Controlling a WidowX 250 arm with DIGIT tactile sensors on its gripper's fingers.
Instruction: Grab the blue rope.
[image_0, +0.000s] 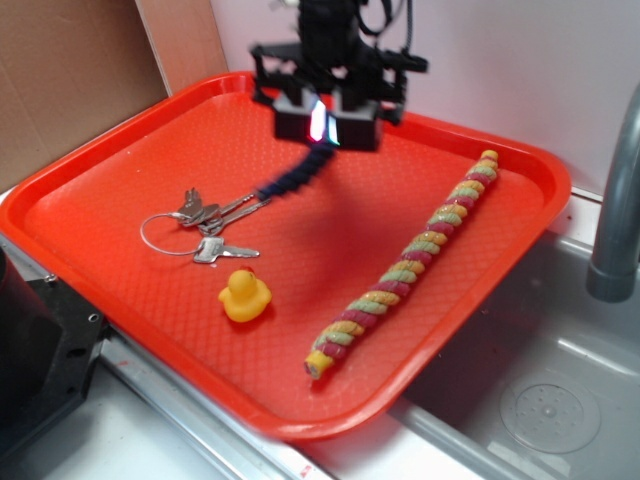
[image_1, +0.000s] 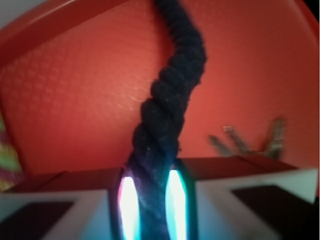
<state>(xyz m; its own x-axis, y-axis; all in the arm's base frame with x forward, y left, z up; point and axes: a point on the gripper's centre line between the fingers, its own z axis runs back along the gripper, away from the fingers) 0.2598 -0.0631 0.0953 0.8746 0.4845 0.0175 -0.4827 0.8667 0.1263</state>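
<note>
**Operator:** On the red tray (image_0: 80, 215), going left to right, I have a bunch of keys (image_0: 205, 225), a yellow rubber duck (image_0: 244, 296), then the blue rope (image_0: 297, 178) dangling from my gripper (image_0: 320, 128), and far right the long striped rope (image_0: 405, 265) lying straight.

**Observer:** Is the gripper really on it?

**Operator:** Yes. On the wrist camera the lit pads (image_1: 129, 205) are pressed against both sides of one end of the blue rope (image_1: 167, 115), which trails away over the tray toward the keys. I can't tell if the far end is off the tray.

**Observer:** How would you handle it?

**Operator:** I'd keep the pinch firm and raise slowly and straight, so the limp tail doesn't swing into the keys. It's thick, bumpy braided fabric, so it should grip well. The tray has a fine pebbled texture; the keys are flat metal on a thin wire loop.
</note>
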